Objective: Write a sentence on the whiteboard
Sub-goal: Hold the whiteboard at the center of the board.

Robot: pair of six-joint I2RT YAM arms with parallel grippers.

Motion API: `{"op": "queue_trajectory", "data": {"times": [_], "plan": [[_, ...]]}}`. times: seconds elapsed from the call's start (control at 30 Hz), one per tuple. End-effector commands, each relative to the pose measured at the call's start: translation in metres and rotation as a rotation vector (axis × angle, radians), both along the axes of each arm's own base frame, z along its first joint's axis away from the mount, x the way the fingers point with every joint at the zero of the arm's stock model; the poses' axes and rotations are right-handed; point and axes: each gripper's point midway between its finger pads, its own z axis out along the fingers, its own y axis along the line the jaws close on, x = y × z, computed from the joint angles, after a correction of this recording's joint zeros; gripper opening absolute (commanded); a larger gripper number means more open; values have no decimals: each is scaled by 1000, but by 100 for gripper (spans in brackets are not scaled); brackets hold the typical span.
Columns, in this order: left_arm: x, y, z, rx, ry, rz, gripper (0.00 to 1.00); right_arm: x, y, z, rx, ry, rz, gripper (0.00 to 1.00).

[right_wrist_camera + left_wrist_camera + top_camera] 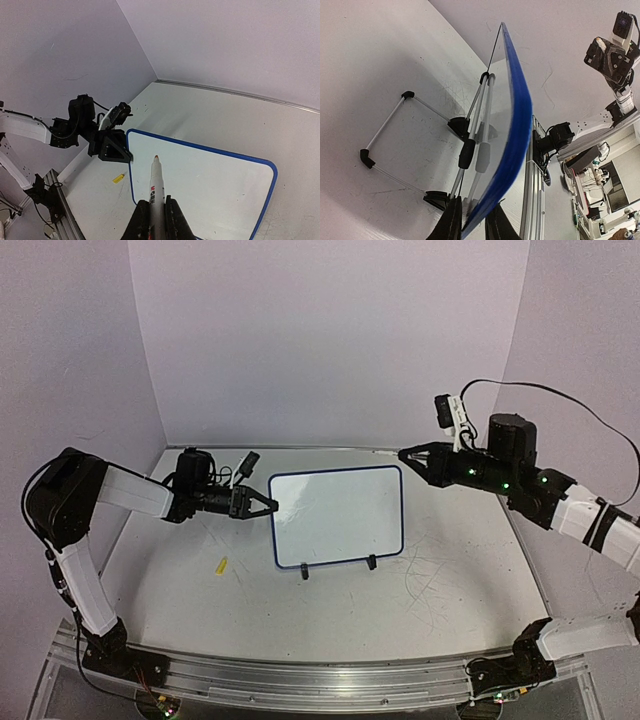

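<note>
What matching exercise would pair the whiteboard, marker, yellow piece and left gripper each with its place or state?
Things:
1 whiteboard
2 marker
3 yellow piece
4 left gripper

Places or states:
A lying on the table, left of the board
B held in the right gripper
C standing upright, no writing visible
D jaws astride the board's left rim

Pairs: 1-C, 2-B, 3-A, 4-D

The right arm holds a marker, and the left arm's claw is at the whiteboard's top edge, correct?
Not quite: the top external view shows the left gripper at the left side edge of the whiteboard, not its top. The right gripper does hold a marker.
</note>
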Motion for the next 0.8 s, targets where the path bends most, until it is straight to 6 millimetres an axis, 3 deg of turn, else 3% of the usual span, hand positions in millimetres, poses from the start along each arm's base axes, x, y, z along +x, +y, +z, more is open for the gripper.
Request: {"op": "queue_trajectory", "data": {"times": [0.0, 0.2, 0.33, 0.5, 0.77], "plan": [[4, -3, 15, -33, -91, -31, 14, -2, 3, 18, 40, -56, 12, 0], [4, -3, 11, -24, -109, -28, 6, -3, 2, 18, 31, -68, -8, 0], [4, -2, 11, -22, -123, -28, 3, -7, 13, 20, -9, -102, -13, 0], [3, -1, 13, -20, -138, -24, 0, -17, 49, 13, -141, -147, 35, 0], [4, 0, 12, -7, -157, -2, 0, -22, 100, 20, -273, -279, 101, 0]]}}
